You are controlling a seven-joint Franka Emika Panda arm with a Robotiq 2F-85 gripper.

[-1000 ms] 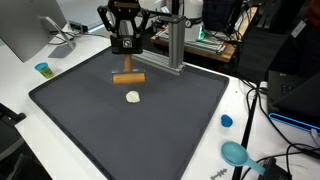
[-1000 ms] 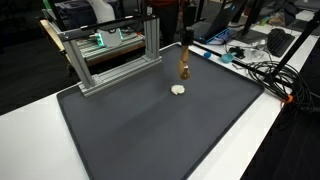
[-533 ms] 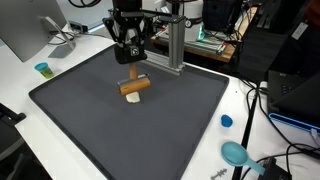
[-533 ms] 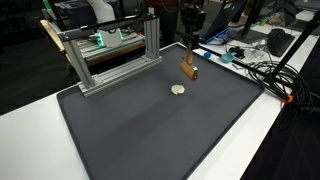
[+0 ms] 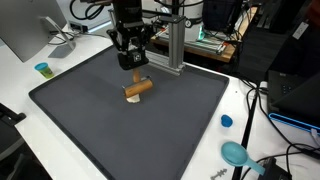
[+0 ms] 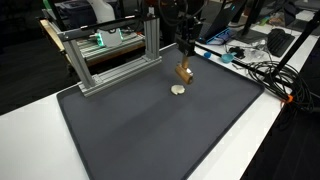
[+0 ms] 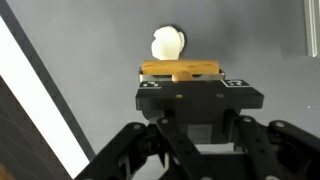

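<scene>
The black two-fingered gripper [image 5: 133,70] is seen clenched on a light-brown, T-shaped wooden piece [image 5: 139,87]. In the wrist view the short stem of the wooden piece [image 7: 180,69] is pinched between the jaws of the gripper [image 7: 192,86], while the long bar is held crosswise in front of them. In both exterior views the wooden piece [image 6: 184,72] is found directly under the gripper [image 6: 186,55], over the far half of a dark grey rectangular mat [image 5: 150,135]. It is tilted in one of these views. Its lower end does not touch the mat.

A small cream-coloured round lump [image 6: 178,89] is lying on the mat just beside the wooden piece. In the wrist view the lump [image 7: 167,42] is seen just beyond the bar.

A silver aluminium frame [image 6: 110,60] is mounted at the far edge of the mat. A small blue cup [image 5: 42,69], a blue round cap [image 5: 226,121] and a teal scoop [image 5: 236,153] are placed on the white table [image 5: 20,95], well apart from the gripper.
</scene>
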